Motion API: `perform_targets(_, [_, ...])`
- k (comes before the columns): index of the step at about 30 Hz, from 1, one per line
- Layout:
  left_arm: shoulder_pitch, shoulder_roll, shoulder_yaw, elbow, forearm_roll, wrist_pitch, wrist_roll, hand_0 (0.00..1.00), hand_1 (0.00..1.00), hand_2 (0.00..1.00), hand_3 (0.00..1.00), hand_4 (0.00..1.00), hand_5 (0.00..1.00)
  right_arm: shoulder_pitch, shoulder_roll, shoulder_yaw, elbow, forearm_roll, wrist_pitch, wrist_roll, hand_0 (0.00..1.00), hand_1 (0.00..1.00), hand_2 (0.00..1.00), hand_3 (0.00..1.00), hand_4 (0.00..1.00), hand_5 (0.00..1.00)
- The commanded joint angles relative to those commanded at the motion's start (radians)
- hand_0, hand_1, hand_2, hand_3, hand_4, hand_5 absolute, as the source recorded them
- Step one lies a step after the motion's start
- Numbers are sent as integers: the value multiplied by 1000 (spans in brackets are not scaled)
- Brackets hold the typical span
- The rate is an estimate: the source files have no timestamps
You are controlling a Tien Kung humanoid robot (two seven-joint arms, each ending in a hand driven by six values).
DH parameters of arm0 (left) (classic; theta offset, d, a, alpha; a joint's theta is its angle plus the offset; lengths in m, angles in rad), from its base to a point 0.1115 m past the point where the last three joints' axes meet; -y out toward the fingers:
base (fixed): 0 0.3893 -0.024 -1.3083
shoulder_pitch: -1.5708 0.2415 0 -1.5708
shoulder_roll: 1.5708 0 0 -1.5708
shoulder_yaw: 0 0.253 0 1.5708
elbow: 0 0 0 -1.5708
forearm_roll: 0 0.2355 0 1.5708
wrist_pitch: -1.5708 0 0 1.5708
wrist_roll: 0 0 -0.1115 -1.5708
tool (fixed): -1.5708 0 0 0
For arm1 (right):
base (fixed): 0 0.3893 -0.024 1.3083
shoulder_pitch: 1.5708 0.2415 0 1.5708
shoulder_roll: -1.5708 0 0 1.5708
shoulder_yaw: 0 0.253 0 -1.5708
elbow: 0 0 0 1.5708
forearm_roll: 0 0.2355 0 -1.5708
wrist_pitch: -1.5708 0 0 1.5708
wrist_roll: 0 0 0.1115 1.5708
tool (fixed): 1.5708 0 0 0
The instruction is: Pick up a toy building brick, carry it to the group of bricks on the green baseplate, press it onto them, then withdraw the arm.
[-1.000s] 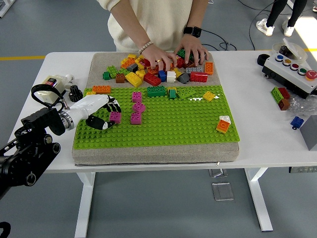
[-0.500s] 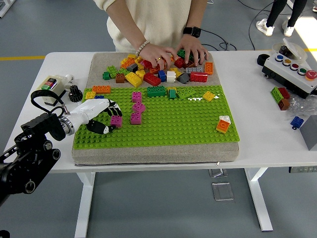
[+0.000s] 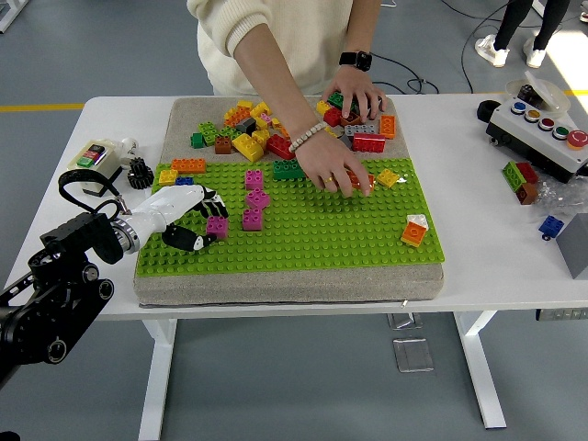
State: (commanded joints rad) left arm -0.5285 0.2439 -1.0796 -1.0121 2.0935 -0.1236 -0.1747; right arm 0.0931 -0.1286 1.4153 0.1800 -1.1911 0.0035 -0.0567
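Magenta brick (image 3: 217,226) upright, studs up, on green baseplate (image 3: 303,239), left hand (image 3: 188,220) grasping it

Bright, even overhead light; soft shadows, sharp focus, faint baseplate (image 3: 303,230) glare.

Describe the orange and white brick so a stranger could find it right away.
Start at the green baseplate on the white table and go to its right edge. The orange and white brick sits there alone, far from the magenta bricks by the robot's left hand.
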Motion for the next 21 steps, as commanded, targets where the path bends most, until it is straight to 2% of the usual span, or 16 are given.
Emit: perform_targets(21, [11,0,-8,-7,4,-12,0,611,589,569,545,586,2,0,0,3,0,1,-1,-1,748,680,725,655,910,490])
